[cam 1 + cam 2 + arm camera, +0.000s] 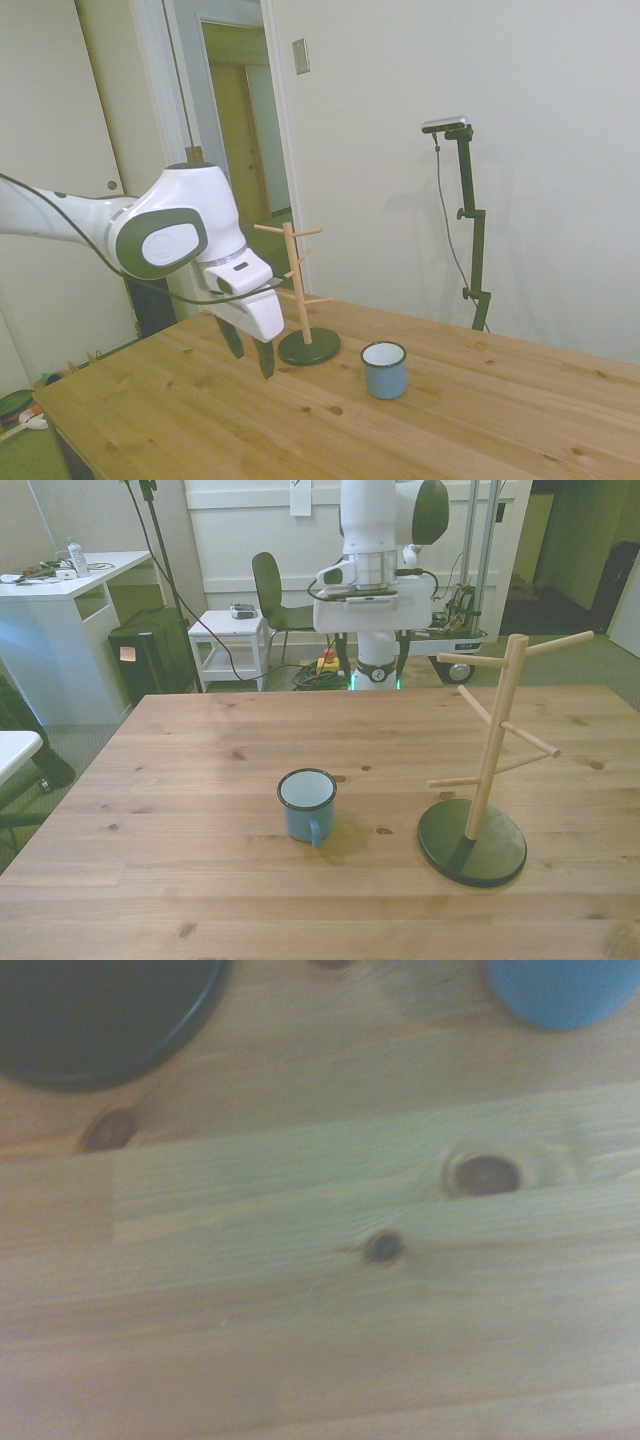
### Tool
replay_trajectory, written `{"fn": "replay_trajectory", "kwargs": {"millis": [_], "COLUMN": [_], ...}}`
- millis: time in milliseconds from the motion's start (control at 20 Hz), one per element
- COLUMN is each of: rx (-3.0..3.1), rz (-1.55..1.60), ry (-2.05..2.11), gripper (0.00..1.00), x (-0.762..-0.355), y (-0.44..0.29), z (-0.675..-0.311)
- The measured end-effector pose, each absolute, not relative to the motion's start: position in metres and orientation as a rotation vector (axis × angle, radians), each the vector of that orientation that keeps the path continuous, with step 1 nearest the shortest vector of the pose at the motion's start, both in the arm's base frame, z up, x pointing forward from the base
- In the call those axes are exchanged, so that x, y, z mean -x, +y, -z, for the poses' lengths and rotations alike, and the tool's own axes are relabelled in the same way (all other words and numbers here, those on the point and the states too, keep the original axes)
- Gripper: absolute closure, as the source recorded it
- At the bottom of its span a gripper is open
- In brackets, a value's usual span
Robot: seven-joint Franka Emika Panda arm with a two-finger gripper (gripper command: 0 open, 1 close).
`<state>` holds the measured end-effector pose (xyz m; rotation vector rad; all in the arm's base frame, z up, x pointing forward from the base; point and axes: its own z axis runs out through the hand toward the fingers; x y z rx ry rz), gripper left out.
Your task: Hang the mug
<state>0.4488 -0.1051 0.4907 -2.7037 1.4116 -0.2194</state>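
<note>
Mug [307, 803] stands mid-table, apart from peg stand [478, 780].

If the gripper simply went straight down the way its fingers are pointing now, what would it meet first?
Most likely bare tabletop. The gripper points down, open and empty; the wrist view shows mainly wood, with the peg stand's dark base and the mug only at the edges. Depth is hard to judge.

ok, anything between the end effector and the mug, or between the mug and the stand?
Nothing visible. The end effector hangs above bare table, apart from the mug, which stands upright with open wood on every side. The peg stand is at the front view's right, with only bare table between it and the mug.
</note>
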Motion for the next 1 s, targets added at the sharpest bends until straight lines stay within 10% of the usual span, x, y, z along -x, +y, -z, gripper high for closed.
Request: {"fn": "replay_trajectory", "kwargs": {"millis": [1000], "rx": [2.767], "rz": [0.162], "ry": [1.517], "gripper": [0.0], "x": [-0.584], "y": [-0.267], "z": [-0.475]}}
